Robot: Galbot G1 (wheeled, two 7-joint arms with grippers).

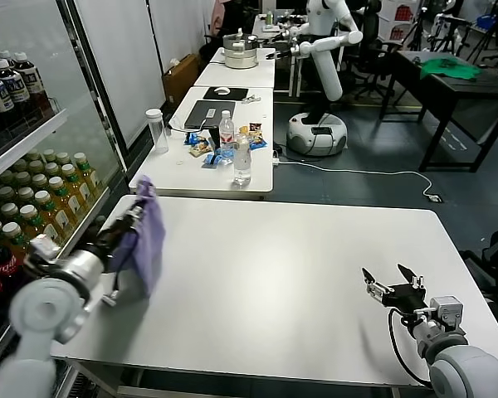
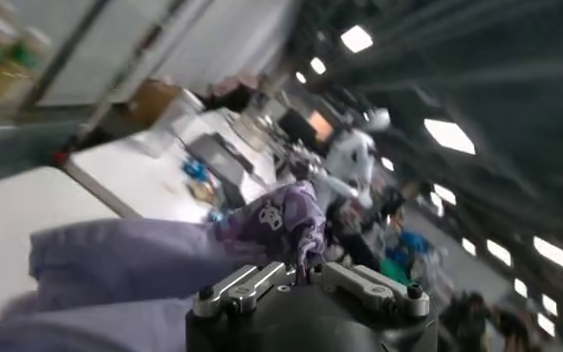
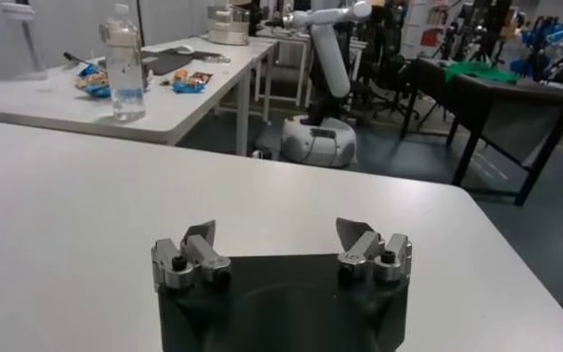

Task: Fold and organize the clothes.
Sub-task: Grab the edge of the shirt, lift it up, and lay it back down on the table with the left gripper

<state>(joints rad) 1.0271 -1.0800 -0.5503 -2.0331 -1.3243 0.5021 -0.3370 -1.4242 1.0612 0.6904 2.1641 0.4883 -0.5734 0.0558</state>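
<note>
The lavender T-shirt (image 1: 147, 236) hangs bunched from my left gripper (image 1: 138, 206) above the left edge of the white table (image 1: 282, 274). The gripper is shut on the cloth near its top. In the left wrist view the shirt (image 2: 147, 258) drapes away from the jaws, and a bunched fold with whitish marks (image 2: 271, 215) stands just beyond them. My right gripper (image 1: 388, 281) is open and empty, low over the table's front right part. In the right wrist view its fingers (image 3: 201, 237) stand wide apart over bare tabletop.
A drinks fridge with bottles (image 1: 33, 207) stands close on the left. A second table behind holds water bottles (image 1: 241, 159), a laptop (image 1: 209, 113) and snacks. Another robot (image 1: 319, 124) and a black table with a green cloth (image 1: 450, 68) stand farther back.
</note>
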